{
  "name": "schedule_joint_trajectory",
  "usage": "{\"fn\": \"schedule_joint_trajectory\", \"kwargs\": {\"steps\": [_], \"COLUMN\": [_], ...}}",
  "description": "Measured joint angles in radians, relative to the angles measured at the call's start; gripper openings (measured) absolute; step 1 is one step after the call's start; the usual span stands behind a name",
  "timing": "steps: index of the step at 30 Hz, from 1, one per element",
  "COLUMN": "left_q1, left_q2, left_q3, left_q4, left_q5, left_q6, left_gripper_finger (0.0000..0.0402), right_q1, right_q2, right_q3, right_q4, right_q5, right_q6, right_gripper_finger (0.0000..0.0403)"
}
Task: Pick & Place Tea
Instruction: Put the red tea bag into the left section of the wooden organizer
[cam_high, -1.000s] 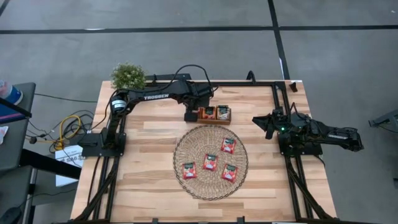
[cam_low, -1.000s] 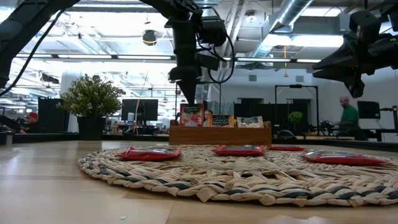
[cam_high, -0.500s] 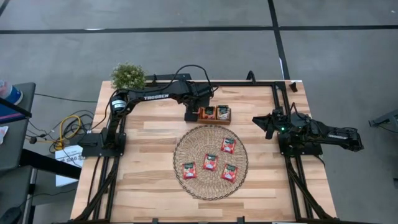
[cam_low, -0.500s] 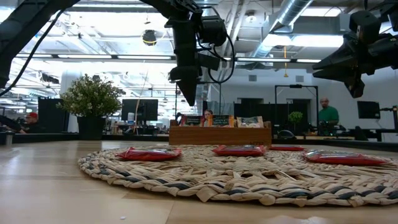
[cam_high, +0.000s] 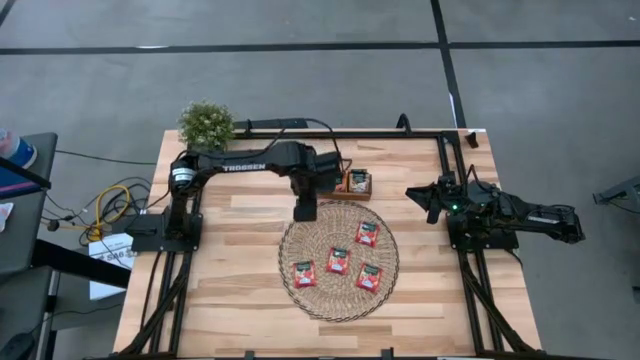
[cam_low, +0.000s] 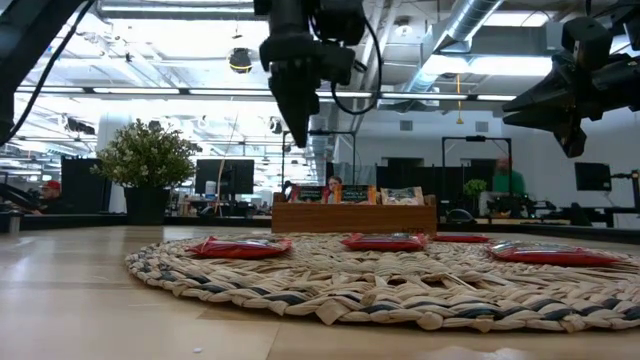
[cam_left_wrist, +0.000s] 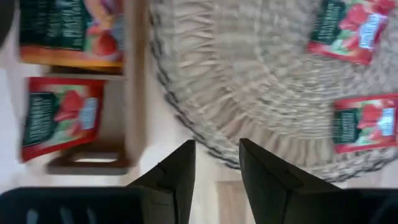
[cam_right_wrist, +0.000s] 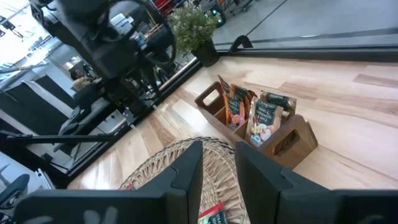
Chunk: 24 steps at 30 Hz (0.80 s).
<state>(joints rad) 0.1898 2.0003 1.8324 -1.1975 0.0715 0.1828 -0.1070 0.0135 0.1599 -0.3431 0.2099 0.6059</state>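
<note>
Several red-orange tea sachets (cam_high: 338, 261) lie flat on the round woven mat (cam_high: 335, 303). More sachets stand in the brown wooden tray (cam_high: 358, 184) behind the mat: a red one (cam_left_wrist: 59, 118) in one end slot, an orange one (cam_left_wrist: 68, 31) beside it, and a pale one (cam_right_wrist: 264, 118). My left gripper (cam_high: 305, 212) hangs open and empty above the mat's far-left rim (cam_left_wrist: 186, 118), just near of the tray; it also shows in the low view (cam_low: 300, 135). My right gripper (cam_high: 428, 203) waits open in the air over the table's right side (cam_right_wrist: 217, 165).
A small potted plant (cam_high: 206, 122) stands at the table's far-left corner. The mat fills the table's middle, with bare wood to its left, right and near side. Black frame rails run along both side edges. People move in the room behind the table.
My left gripper has drawn back from above the tray's left slot toward the table's near edge and now hangs over the mat's far rim. The red sachet that stood tall under it has dropped lower into that slot. My right arm has kept still.
</note>
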Motion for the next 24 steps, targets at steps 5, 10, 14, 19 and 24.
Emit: {"fn": "schedule_joint_trajectory", "kwargs": {"steps": [5,10,14,19,24], "left_q1": [-0.055,-0.097,-0.112,-0.133,-0.169], "left_q2": [0.0,-0.006,-0.045,-0.129,-0.221], "left_q3": [0.0,-0.012,-0.123,-0.324,-0.459], "left_q4": [-0.042,-0.017,0.098,0.182,0.264], "left_q5": [0.004,0.009,0.01,0.009,-0.007], "left_q6": [-0.041,-0.074,-0.127,-0.217,-0.325], "left_gripper_finger": [0.0118,0.0118,0.0118,0.0118,0.0118], "right_q1": [0.0,0.0,0.001,0.001,0.0], "right_q2": [0.0,0.0,0.0,0.0,0.0], "right_q3": [0.0,0.0,0.0,0.0,0.0], "right_q4": [0.0,0.0,0.001,0.003,0.002], "right_q5": [-0.001,-0.001,-0.002,-0.003,-0.001], "right_q6": [0.023,0.023,0.023,0.023,0.023], "right_gripper_finger": [0.0087,0.0087,0.0087,0.0087,0.0087]}}
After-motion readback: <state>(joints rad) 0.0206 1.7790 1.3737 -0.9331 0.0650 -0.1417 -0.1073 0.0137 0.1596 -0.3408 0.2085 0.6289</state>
